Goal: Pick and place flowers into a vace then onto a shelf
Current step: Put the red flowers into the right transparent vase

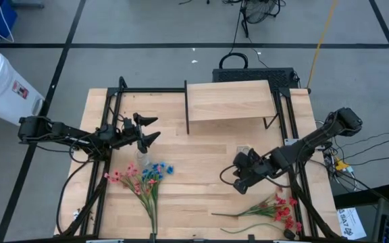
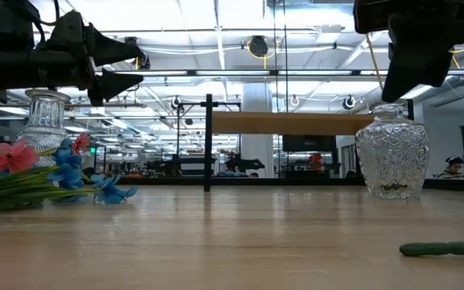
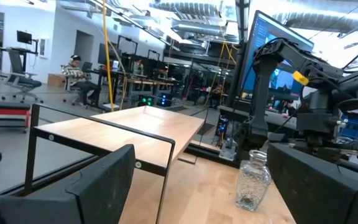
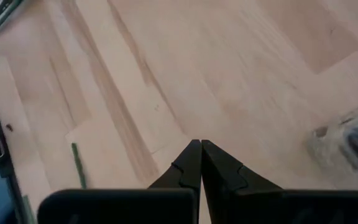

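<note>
Two clear glass vases stand upright on the wooden table: one (image 1: pixel 244 152) beside my right gripper, one (image 2: pixel 45 121) near my left gripper. A spray of pink and blue flowers (image 1: pixel 144 178) lies flat at the near left, and a red spray (image 1: pixel 277 209) lies at the near right. The shelf (image 1: pixel 229 101) stands on black legs at the far middle. My right gripper (image 4: pixel 199 145) hangs shut above bare table, near side of the right vase (image 4: pixel 345 147), holding nothing. My left gripper (image 1: pixel 155 128) hovers open, pointing toward the table's right, above the left vase.
Black metal frame rails (image 1: pixel 113 101) run along the table's left and right sides. A green stem (image 2: pixel 445 249) of the red spray lies near the front edge. Bare tabletop (image 1: pixel 194 182) lies between the two sprays. A person sits in the room beyond (image 3: pixel 76 71).
</note>
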You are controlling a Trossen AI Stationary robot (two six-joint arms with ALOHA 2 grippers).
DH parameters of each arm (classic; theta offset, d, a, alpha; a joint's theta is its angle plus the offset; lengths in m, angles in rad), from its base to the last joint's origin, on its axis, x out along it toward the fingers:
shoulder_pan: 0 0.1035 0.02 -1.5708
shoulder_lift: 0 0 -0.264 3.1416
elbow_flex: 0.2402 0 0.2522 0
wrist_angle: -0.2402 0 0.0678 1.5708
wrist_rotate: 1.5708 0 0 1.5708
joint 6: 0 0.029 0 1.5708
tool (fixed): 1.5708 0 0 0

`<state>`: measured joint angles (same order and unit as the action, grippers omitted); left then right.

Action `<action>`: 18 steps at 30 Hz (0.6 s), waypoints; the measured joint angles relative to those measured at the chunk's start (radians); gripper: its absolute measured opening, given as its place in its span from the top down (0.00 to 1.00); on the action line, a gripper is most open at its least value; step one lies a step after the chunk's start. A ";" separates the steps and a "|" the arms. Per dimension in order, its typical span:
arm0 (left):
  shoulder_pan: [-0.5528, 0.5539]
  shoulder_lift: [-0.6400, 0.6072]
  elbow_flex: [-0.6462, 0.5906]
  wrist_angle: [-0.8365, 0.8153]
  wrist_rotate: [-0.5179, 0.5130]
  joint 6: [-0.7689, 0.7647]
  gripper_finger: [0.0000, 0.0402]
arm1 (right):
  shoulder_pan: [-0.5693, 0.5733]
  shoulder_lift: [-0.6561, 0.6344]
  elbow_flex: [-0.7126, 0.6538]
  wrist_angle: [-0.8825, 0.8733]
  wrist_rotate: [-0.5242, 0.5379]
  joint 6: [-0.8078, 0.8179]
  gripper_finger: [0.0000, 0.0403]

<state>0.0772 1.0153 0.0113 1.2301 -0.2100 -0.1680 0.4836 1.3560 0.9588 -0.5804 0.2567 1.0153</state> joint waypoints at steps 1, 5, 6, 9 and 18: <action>0.000 0.000 0.000 0.000 0.000 0.000 0.09 | -0.001 0.000 0.000 -0.002 0.000 0.003 0.99; 0.000 0.000 0.000 -0.001 0.000 0.000 0.09 | 0.002 0.000 -0.001 -0.043 -0.091 0.042 0.99; 0.000 0.000 0.000 -0.002 0.000 0.000 0.09 | 0.009 0.000 -0.001 -0.045 -0.126 0.056 0.99; 0.000 0.000 0.000 -0.006 -0.001 0.007 0.09 | 0.049 0.000 -0.001 -0.026 -0.187 0.111 0.99; 0.000 0.000 0.000 -0.023 -0.001 0.009 0.09 | 0.157 0.122 -0.001 0.175 -0.208 0.093 0.89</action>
<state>0.0772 1.0153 0.0113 1.2069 -0.2108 -0.1593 0.6402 1.4784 0.9581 -0.4052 0.0484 1.1087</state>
